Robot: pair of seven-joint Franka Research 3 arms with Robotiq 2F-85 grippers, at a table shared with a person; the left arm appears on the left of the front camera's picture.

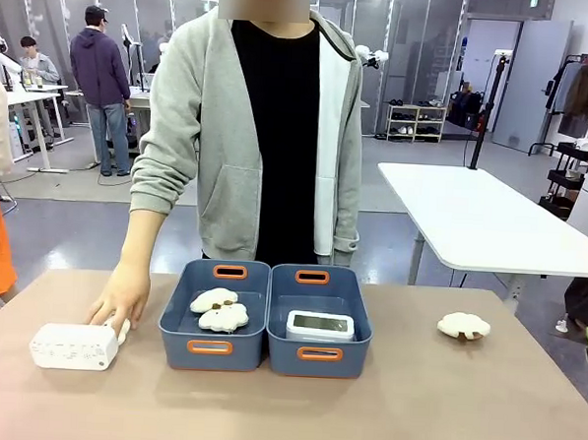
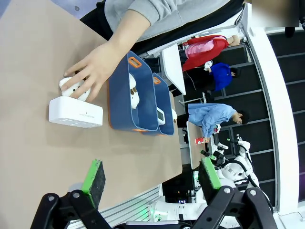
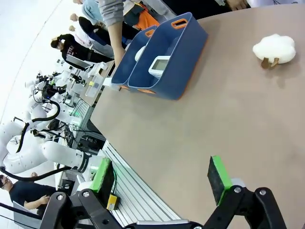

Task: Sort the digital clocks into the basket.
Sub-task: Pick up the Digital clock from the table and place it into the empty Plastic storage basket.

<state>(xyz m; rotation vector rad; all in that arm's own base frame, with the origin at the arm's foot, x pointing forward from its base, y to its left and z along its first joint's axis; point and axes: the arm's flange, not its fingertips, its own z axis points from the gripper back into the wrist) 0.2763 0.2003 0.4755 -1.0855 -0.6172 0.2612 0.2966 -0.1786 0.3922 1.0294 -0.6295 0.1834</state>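
Brown worktop (image 1: 362, 421) lies open in front of the right basket (image 1: 318, 367), which holds the smooth clock (image 1: 320, 326); the dotted clock (image 1: 73, 346) sits well left of it by a person's hand (image 1: 120, 295); left gripper (image 2: 151, 174) and right gripper (image 3: 160, 175) both stand spread.

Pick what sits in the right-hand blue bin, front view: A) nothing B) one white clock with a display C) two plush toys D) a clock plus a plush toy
B: the white clock with the grey display lies alone in the right-hand bin, while the two plush toys are in the left-hand bin.
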